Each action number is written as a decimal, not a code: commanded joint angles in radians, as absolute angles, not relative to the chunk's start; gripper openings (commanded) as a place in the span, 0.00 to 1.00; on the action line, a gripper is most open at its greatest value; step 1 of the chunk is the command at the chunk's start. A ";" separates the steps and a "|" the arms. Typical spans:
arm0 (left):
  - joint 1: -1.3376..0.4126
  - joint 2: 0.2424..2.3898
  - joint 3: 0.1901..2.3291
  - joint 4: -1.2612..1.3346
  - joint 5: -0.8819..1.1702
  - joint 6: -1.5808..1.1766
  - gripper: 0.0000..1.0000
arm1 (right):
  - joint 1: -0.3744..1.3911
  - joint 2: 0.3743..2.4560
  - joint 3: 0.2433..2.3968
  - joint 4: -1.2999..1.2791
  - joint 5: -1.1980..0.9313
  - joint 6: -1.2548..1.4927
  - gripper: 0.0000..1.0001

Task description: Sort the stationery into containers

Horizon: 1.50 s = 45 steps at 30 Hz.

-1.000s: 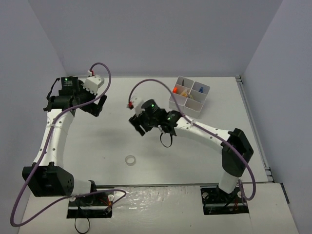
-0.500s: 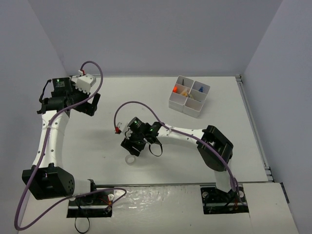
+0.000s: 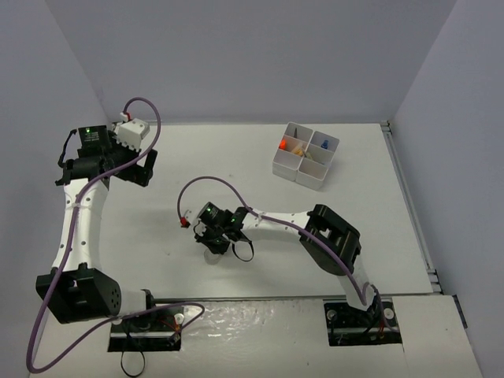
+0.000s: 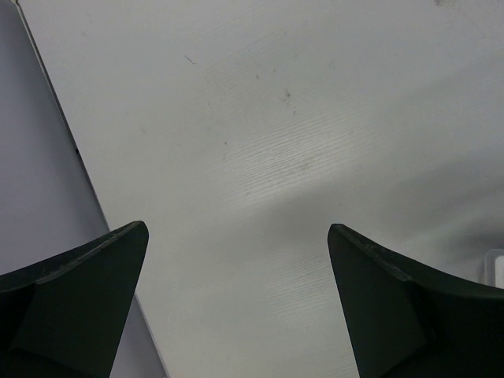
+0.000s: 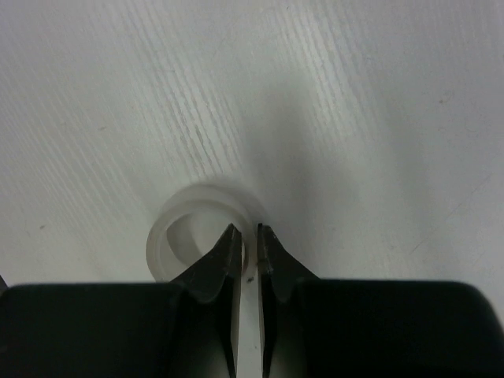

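My right pincer (image 5: 248, 230) was clamped on the wall of the tape ring (image 5: 167, 232) (clear, smooth, round), which lay on the matte white desk (image 5: 354, 94). The thin-walled six-part tray (image 3: 309, 175) stood well apart, and my left pincer (image 4: 236, 260) gaped wide over the desk.

No text, label, brand name, number or printed sign can be read in any view. The only signal-type marks are one lit green indicator on the left arm's wrist housing (image 3: 89, 131) and more than one on the right arm's wrist housing (image 3: 211, 209). None shows any characters.
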<state>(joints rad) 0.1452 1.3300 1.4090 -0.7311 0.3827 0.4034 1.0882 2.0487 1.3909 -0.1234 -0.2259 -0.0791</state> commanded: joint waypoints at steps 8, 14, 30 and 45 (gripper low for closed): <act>0.168 1.305 1.433 -0.682 0.395 0.395 0.97 | 1.067 1.795 1.411 -0.102 0.459 -0.095 0.00; 0.175 1.305 1.426 -0.658 0.380 0.381 0.97 | 0.774 1.781 1.407 0.105 0.880 -0.278 0.00; 0.217 1.333 1.397 -0.640 0.414 0.403 0.97 | 0.648 1.989 1.469 0.486 1.000 -0.638 0.00; 0.235 1.350 1.405 -0.649 0.440 0.396 0.97 | 0.654 2.154 1.503 0.558 1.032 -0.684 0.00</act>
<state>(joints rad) 0.2199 1.3643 1.3766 -0.6910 0.4179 0.3965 0.6689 2.1556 1.4502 0.4702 0.9748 -0.6685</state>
